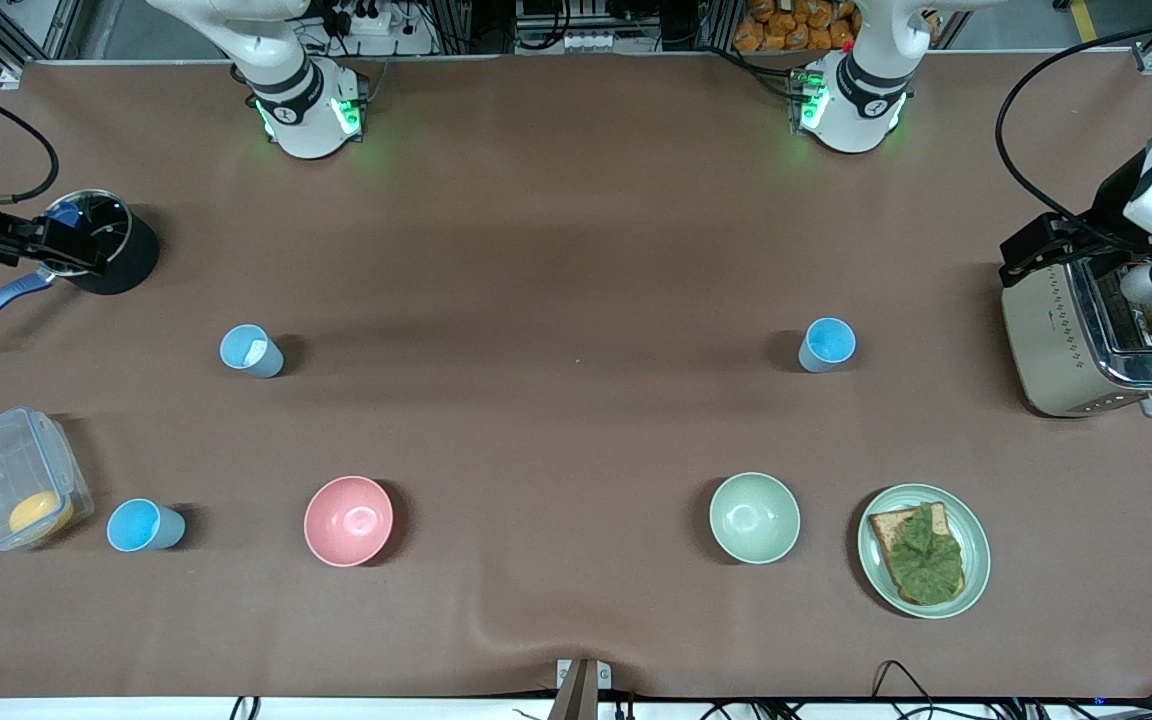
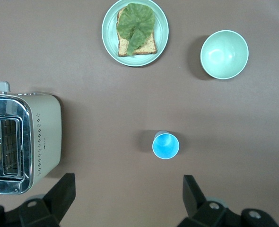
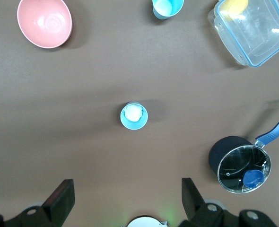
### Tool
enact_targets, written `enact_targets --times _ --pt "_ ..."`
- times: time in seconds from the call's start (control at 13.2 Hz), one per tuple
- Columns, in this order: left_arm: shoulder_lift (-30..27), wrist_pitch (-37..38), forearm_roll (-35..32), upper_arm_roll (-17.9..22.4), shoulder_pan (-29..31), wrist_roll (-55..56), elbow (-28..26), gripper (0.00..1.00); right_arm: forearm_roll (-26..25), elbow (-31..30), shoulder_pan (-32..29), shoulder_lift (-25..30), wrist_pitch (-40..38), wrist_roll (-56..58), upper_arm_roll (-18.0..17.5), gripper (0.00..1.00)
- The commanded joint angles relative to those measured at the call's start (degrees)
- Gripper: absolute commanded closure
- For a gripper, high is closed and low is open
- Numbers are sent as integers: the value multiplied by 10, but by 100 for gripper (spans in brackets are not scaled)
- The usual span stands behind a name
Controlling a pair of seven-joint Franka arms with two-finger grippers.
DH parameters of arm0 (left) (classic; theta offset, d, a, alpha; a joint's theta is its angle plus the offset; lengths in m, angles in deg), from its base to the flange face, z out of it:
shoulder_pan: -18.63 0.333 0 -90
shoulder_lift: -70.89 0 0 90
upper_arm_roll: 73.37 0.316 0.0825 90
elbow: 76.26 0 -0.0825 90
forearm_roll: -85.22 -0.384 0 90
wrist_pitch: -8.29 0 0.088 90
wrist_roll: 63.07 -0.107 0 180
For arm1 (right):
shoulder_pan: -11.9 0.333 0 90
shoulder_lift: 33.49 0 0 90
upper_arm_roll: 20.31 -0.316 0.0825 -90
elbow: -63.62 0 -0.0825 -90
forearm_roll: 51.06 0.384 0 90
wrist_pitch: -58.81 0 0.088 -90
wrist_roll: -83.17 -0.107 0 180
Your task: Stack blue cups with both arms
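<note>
Three blue cups stand upright and well apart: one with a white patch inside toward the right arm's end, a second nearer the front camera beside a clear lidded container, a third toward the left arm's end near the toaster. Pink bowl and green bowl sit between them. Left gripper hangs over the third cup's area, fingers spread, holding nothing. Right gripper is over the patched cup's area, fingers spread, empty.

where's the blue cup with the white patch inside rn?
The patched cup stands toward the right arm's end, farther from the front camera than the pink bowl.
</note>
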Motion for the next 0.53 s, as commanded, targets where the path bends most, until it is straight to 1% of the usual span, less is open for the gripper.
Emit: enact_targets --times 0.0,0.3,0.45 --pt "-1 4 2 -4 4 10 5 0 -1 6 0 1 -8 -2 1 0" --pt "-1 4 2 -4 4 10 5 0 0 5 -3 0 -6 -9 3 0" --pt "-1 4 2 -4 3 11 5 0 -7 -1 -5 -18 -10 3 4 0"
